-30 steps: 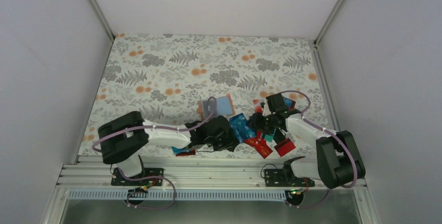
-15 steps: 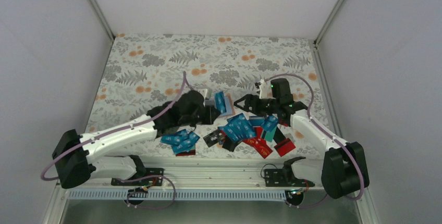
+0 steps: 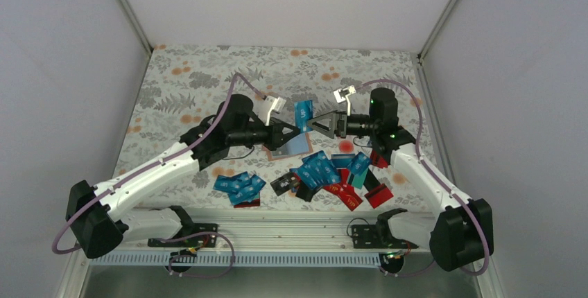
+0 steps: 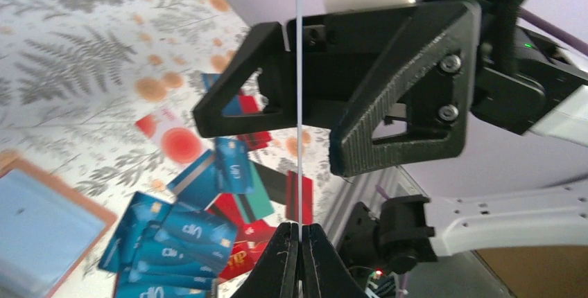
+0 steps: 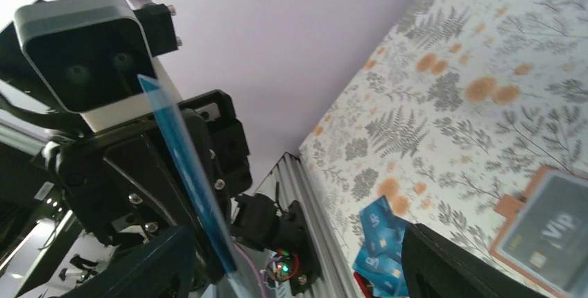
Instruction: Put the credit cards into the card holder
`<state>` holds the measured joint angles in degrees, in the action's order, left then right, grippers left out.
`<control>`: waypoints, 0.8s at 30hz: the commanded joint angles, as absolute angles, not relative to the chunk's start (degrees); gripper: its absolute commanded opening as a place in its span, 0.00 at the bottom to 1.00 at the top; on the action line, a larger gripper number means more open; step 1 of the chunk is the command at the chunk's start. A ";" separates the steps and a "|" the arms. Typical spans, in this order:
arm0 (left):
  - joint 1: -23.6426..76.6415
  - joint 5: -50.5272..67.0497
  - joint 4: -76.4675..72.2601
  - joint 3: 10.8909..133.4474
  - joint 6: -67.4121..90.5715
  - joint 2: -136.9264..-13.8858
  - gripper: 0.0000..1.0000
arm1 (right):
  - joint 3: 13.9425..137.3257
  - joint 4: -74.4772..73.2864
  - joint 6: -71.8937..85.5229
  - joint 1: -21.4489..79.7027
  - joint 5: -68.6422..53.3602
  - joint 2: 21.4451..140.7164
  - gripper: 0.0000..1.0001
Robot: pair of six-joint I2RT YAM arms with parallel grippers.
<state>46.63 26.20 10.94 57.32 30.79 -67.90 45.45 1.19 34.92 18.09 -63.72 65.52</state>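
Over the floral table [image 3: 208,83], left end effector [image 3: 297,132] clenches a blue card [image 3: 303,114], long axis vertical; right end effector [image 3: 315,125] gapes.

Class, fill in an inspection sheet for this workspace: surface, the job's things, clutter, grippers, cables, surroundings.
Surface: floral cloth, lying flat.
Job's things: card holder on the cloth, a card on or in it; loose cards scattered toward the near edge; one blue card upright in the air.
Clutter: nothing seen.
Grippers: left gripper shut on the blue card; right gripper open, fingers either side of it.
Cables: purple cable looping along each arm.
Surroundings: white walls; metal rail.
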 commanded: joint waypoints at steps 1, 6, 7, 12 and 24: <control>46.32 33.00 7.11 60.17 28.25 -68.21 0.03 | 49.07 4.87 36.20 18.02 -67.65 63.82 0.74; 46.19 32.99 7.86 60.81 28.25 -67.55 0.02 | 50.01 5.99 37.93 18.05 -67.14 62.62 0.57; 46.15 32.88 8.09 60.77 28.23 -67.24 0.02 | 50.03 6.16 38.15 18.04 -66.98 62.12 0.53; 45.82 32.34 8.35 59.76 28.98 -65.87 0.02 | 50.36 7.37 39.34 18.09 -68.09 60.88 0.35; 45.70 30.33 8.82 60.53 29.96 -67.27 0.27 | 51.95 1.91 36.30 18.11 -69.02 61.99 0.04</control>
